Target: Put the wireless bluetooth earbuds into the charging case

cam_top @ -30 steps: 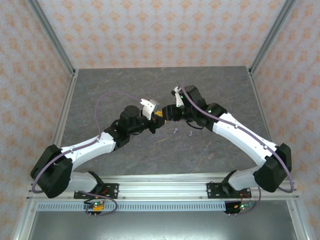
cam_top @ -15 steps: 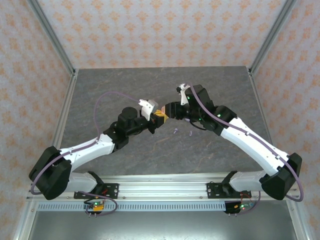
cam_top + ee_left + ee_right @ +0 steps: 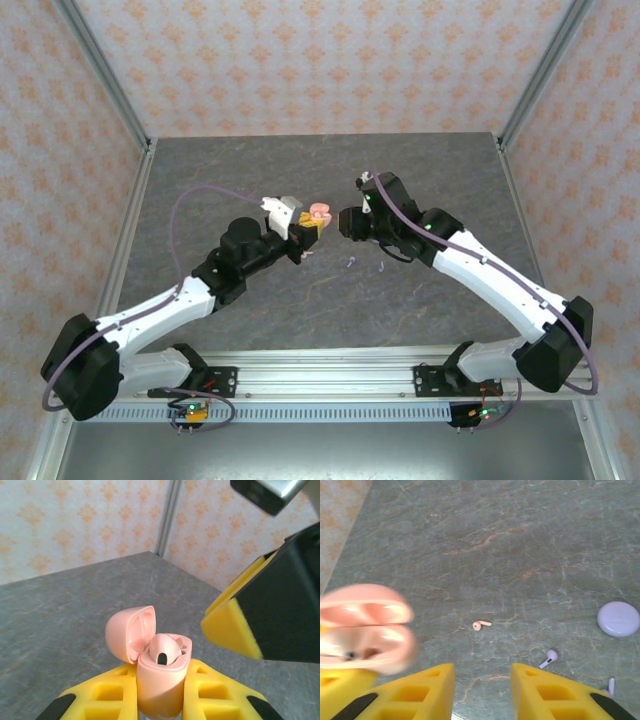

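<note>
our left gripper [image 3: 160, 706] clamped the open pink case [image 3: 159, 680], one pink earbud [image 3: 163, 650] seated inside. our right gripper [image 3: 482, 690] hung just beside the case, fingers apart and empty. the second pink earbud [image 3: 481, 625] lay on the table [image 3: 520, 540] below the case; we judged it best pinched across its stem. the right wrist view gave that bud, a lilac earbud [image 3: 548, 657] and the lilac case [image 3: 618, 618]; the left wrist view gave the seated one.

open pink case [image 3: 160, 680] holds one pink earbud [image 3: 163, 650]; another pink earbud [image 3: 481, 625] and two lilac earbuds [image 3: 548, 657] [image 3: 611, 685] lie loose.
</note>
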`<state>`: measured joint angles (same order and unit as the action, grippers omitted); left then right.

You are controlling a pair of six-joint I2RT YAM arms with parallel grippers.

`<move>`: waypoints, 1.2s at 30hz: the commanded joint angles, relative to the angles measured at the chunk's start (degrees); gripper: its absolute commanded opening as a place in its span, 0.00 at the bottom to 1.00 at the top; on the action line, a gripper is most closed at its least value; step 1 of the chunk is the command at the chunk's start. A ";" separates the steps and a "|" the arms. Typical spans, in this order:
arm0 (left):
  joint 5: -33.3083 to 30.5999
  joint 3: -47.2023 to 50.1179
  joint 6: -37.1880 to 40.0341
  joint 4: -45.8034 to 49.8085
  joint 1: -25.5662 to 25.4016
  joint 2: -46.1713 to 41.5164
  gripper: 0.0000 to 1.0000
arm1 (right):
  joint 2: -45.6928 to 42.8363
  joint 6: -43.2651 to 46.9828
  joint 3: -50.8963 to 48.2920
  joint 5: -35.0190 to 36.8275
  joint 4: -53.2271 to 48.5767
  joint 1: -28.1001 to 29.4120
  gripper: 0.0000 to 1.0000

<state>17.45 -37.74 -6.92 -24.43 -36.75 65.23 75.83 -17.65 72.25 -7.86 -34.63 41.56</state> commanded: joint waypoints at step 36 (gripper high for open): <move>-8.52 1.80 -3.58 24.93 -0.34 -22.77 0.02 | 45.63 8.75 22.50 -17.04 -2.71 -2.73 0.09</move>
<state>8.73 -36.14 -9.39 0.51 -36.75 42.52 120.11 -9.56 92.20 -26.11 -34.37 38.33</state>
